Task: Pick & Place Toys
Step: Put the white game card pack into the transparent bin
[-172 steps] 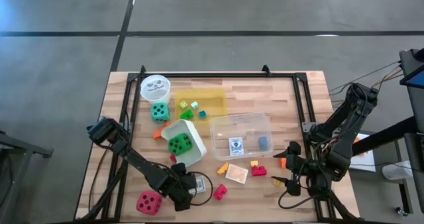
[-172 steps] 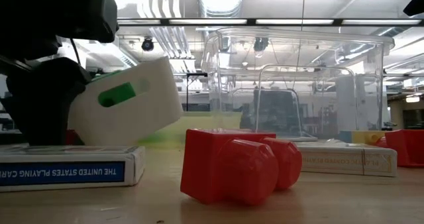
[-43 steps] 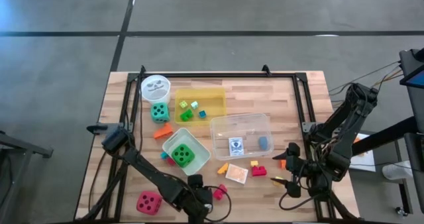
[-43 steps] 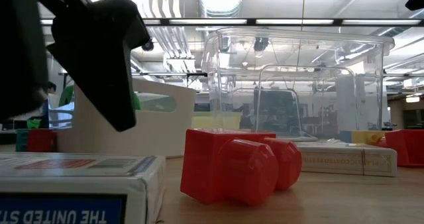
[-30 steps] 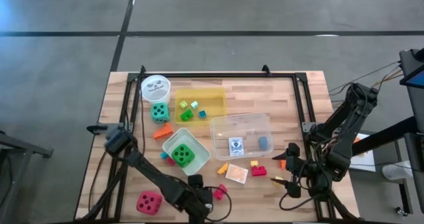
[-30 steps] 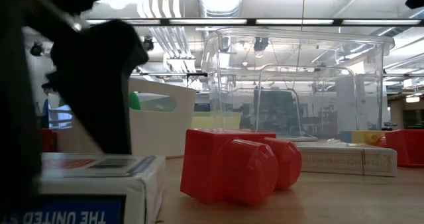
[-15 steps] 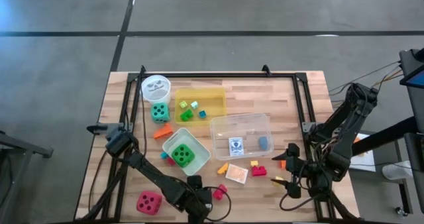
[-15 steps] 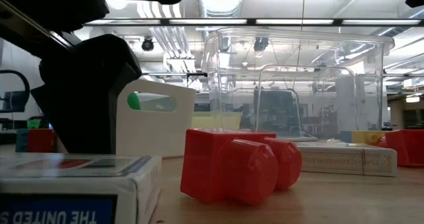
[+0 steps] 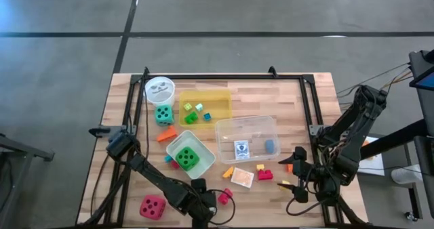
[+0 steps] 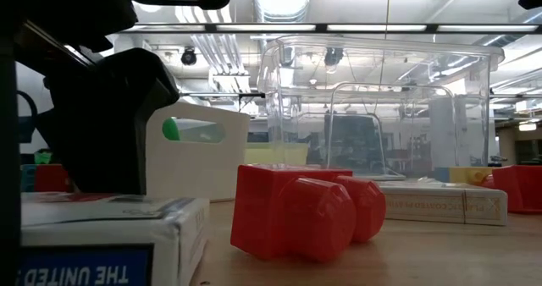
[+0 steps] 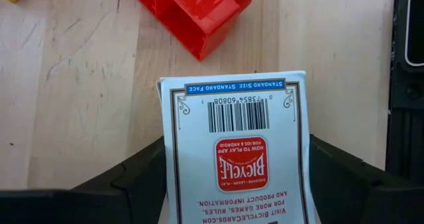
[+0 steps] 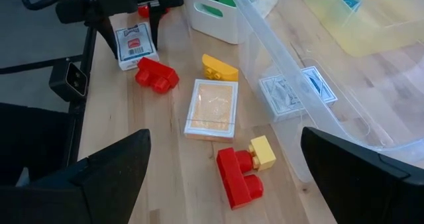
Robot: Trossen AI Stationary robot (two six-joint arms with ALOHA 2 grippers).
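- Three dice: teal [image 9: 163,114] upper left, green [image 9: 186,158] in the white box [image 9: 202,156], red [image 9: 152,206] lower left.
- Left gripper [image 11: 232,184] straddles one card pack [image 11: 240,154], bottom middle; grip unclear.
- Right gripper [image 9: 290,175], lower right, wide open, empty.

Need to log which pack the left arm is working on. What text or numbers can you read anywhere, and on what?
"STANDARD FACE", "BICYCLE", "7 3854 60808": card pack between the fingers of the left gripper.
"UNITED": the same pack's side, low view, cut off.
Card pack in the clear box: print too small.
Card pack in wrapper: unreadable.
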